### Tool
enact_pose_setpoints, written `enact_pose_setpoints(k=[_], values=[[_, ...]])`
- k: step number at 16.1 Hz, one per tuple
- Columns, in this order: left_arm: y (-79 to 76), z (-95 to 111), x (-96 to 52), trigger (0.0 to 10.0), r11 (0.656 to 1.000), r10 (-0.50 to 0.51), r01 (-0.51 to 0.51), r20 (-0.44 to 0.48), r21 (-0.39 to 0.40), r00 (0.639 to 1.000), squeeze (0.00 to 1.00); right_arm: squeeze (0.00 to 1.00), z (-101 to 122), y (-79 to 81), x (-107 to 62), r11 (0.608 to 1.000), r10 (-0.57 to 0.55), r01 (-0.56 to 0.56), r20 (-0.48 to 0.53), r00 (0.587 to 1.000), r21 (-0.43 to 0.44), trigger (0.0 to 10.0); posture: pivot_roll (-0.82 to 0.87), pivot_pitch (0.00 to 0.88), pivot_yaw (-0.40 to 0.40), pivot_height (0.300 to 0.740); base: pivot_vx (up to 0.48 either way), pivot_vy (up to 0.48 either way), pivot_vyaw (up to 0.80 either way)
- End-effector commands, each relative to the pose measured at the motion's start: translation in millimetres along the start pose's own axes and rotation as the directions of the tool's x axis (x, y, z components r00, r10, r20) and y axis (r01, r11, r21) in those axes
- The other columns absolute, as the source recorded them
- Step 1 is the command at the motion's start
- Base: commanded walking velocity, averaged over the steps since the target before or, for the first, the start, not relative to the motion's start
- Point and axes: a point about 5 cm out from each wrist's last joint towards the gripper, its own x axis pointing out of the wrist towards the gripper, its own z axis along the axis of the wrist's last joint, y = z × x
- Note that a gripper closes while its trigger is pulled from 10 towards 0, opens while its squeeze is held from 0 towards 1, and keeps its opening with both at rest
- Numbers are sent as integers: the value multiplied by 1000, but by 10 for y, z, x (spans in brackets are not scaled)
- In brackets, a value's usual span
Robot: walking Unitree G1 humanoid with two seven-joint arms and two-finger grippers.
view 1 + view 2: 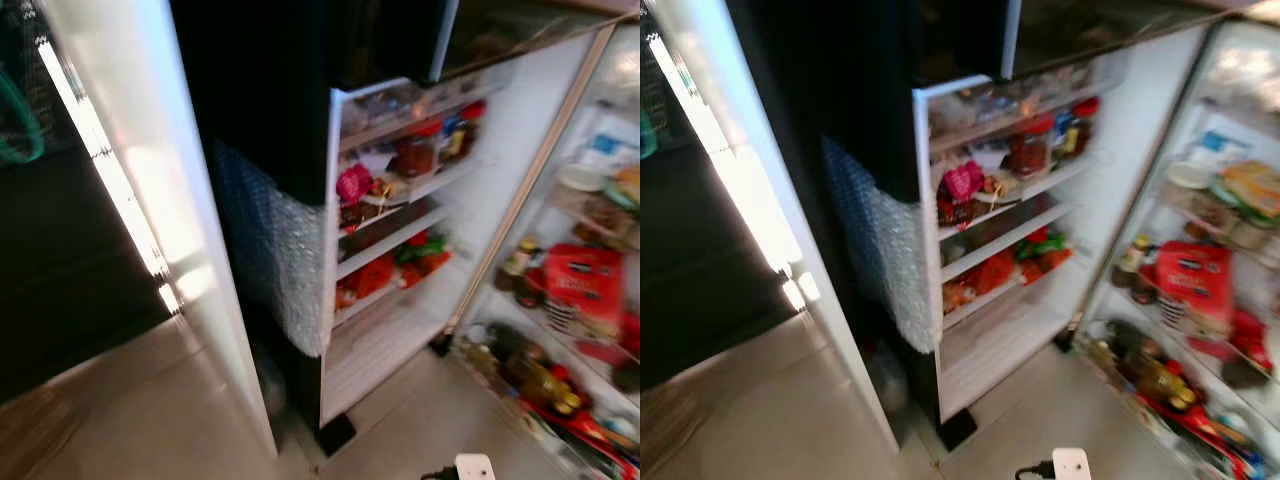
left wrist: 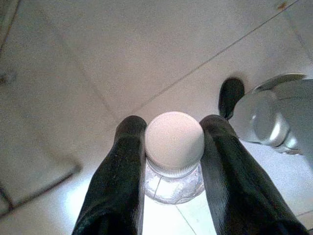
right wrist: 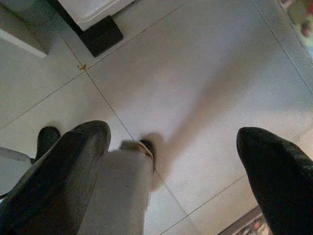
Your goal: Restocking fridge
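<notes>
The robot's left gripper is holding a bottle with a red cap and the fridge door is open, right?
Not quite: the bottle in the left gripper has a white cap, as the left wrist view shows. The fridge door is open.

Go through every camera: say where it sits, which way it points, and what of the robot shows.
Left eye, right eye: head stereo pair, facing forward and down at the open fridge door and shelves.
Left wrist: along the left gripper, clamped on a clear bottle, floor below.
Right wrist: along the open right gripper, down at floor tiles.
Shared: both wrists see floor.
</notes>
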Motion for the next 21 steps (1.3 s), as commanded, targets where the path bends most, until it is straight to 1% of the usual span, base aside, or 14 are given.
enact_pose_setpoints(k=[1,5,9,10,11,12,15,18,19,21], values=[[-66,-63,-8,10000,1000,-20,20,-20,7,1000,0,0,-25,-55,-9,1000,-13,13,-2,1000,8,10000,-16,0,25,740,0,-480,800],[-65,-58,-7,10000,1000,-21,21,-18,2,1000,0,0,-20,-75,-9,999,-21,21,-4,1000,32,10000,-20,0,23,740,0,-480,0],[-63,-57,-6,10000,1000,-21,21,-19,5,1000,0,0,-11,-74,-8,1000,-22,22,0,1000,14,10000,-24,0,27,740,0,-480,0],[-60,-57,-7,10000,1000,-20,20,-19,4,1000,0,0,-4,-79,-8,1000,-25,25,5,1000,-11,10000,-21,0,27,740,0,-480,575],[-60,-57,-7,10000,1000,-20,20,-18,6,1000,0,0,-12,-81,-9,1000,-28,29,3,1000,-8,10000,-18,0,28,740,0,-480,800],[-57,-57,-7,10000,1000,-21,21,-18,9,1000,0,0,-20,-74,-10,1000,-25,25,1,1000,5,10000,-18,0,28,740,0,-480,0],[-57,-60,-8,10000,1000,-23,23,-17,13,1000,0,0,-31,-69,-12,1000,-23,23,0,1000,11,10000,-20,0,30,740,0,-445,0],[-53,-70,-12,10000,999,-31,32,-13,40,999,0,0,-61,-51,-15,1000,-9,9,-8,1000,12,10000,-38,0,45,740,0,0,0],[-53,-55,-13,10000,998,-33,33,5,55,999,0,0,-70,-51,-17,1000,-6,6,-12,1000,8,10000,-40,0,46,740,0,0,0],[-42,-32,-19,10000,998,-12,10,49,58,999,0,0,-89,-49,-20,1000,-2,2,-18,1000,0,10000,-43,0,49,740,0,0,0]])
